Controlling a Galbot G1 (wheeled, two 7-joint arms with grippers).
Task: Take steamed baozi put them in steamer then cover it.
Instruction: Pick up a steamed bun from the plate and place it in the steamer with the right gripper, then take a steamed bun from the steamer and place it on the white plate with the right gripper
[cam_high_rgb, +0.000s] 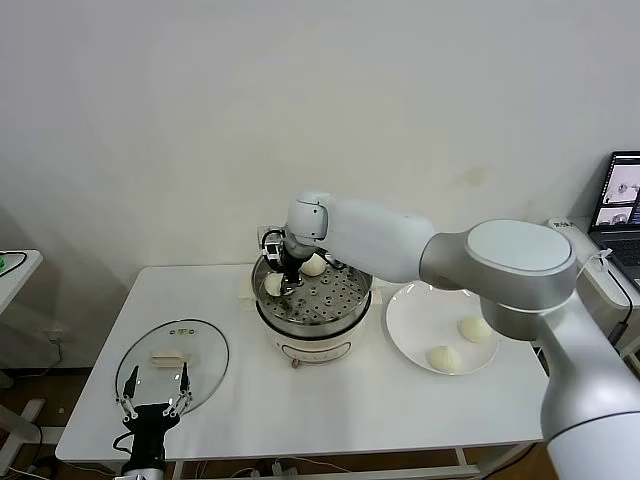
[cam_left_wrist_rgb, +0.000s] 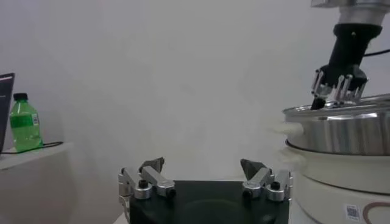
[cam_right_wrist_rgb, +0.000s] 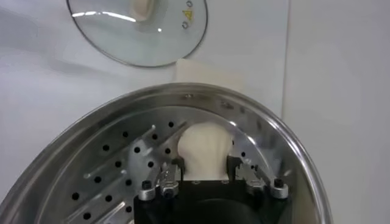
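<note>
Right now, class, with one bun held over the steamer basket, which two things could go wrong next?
1. The right gripper holds a baozi close to the steamer wall; released there, it might lean on the rim.
2. Another baozi already sits nearby, so withdrawing fingers could nudge it.

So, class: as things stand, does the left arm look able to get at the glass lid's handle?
Probably yes. The left gripper hangs open at the lid's near edge, nothing lies over the cream handle, and the right gripper is away inside the steamer, shut on a baozi.
</note>
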